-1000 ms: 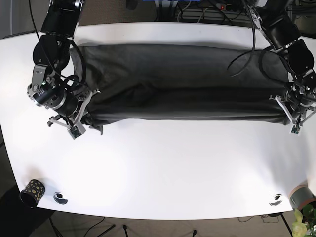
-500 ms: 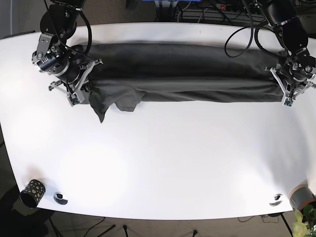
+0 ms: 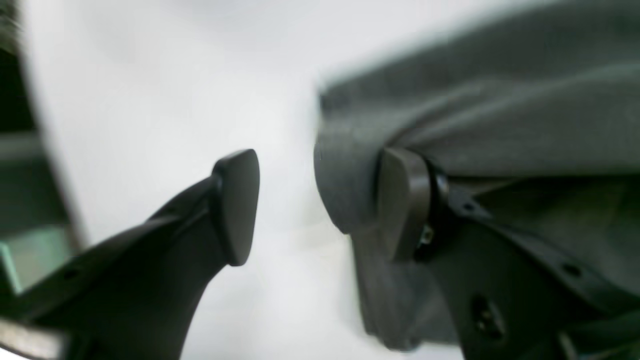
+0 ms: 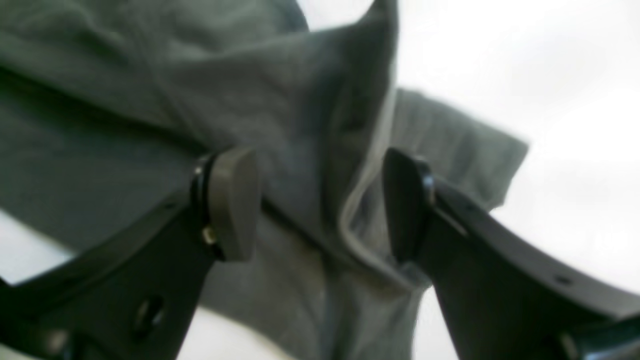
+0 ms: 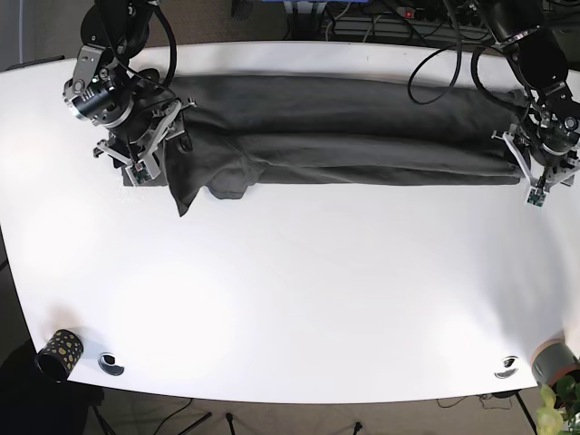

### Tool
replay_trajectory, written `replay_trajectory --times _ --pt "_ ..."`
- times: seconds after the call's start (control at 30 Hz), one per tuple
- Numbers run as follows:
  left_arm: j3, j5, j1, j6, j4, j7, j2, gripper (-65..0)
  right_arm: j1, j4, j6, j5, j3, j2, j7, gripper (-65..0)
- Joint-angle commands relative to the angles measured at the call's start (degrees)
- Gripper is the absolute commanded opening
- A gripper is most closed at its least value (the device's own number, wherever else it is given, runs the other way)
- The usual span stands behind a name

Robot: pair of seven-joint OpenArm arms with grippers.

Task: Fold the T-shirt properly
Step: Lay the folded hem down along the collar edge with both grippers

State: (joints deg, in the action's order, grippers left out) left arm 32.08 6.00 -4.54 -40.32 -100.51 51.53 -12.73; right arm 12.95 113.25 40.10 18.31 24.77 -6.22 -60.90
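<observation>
The dark grey T-shirt (image 5: 344, 127) lies as a long folded band across the far part of the white table (image 5: 299, 290). A sleeve flap (image 5: 213, 186) hangs out of the band near its left end. My right gripper (image 5: 136, 166) is at that left end, open. In its wrist view the right gripper (image 4: 320, 205) has a hemmed fold of the T-shirt (image 4: 150, 85) between its spread fingers (image 4: 232, 200). My left gripper (image 5: 536, 184) is at the band's right end. In its wrist view the left gripper (image 3: 320, 205) is open, with the T-shirt (image 3: 500, 115) edge resting against one finger (image 3: 405, 200).
A dark speckled cup (image 5: 59, 351) and a small round disc (image 5: 111, 363) sit at the near left corner. Another disc (image 5: 507, 366) and a grey pot with a plant (image 5: 555, 364) are at the near right. Cables run behind the table's far edge.
Both grippers moved toward the far side of the table, taking the shirt's near edge with them. The band is narrower now, and a sleeve flap has come out at its left end.
</observation>
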Motion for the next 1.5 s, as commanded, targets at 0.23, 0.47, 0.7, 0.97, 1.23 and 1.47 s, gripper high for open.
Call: replay_trajectory --times 0.23,0.47,0.7,0.97,1.23,1.47 --pt "-7.06 -0.07 0.10 0.32 -2.48 -0.41 1.00 -30.4 -10.53 -9.74 -0.10 0.20 0.68 -1.03 0.99 -27.3" --pt "-7.68 -0.07 -2.45 0.32 -2.30 -0.41 1.35 -30.6 -13.52 -17.91 -0.10 0.82 0.59 -0.86 0.90 -27.9" --pt "-7.59 -0.07 -3.42 0.32 5.08 -0.67 -0.41 -30.6 -14.31 -19.23 -0.10 0.82 0.85 0.20 1.17 -57.2" --pt "-7.50 -0.07 -4.12 0.32 8.42 -0.67 -1.03 -30.6 -10.27 -10.88 -0.10 4.24 3.40 0.20 0.90 -65.0" --pt "-7.50 -0.07 -4.56 0.32 8.77 -0.67 -1.03 -30.6 -3.76 -3.32 -0.10 7.23 8.94 0.46 -4.46 -65.0" --pt "-7.50 -0.07 -4.48 0.32 8.77 -0.67 -1.11 -30.6 -1.21 -5.69 -0.10 6.71 9.73 0.46 -4.46 -65.0"
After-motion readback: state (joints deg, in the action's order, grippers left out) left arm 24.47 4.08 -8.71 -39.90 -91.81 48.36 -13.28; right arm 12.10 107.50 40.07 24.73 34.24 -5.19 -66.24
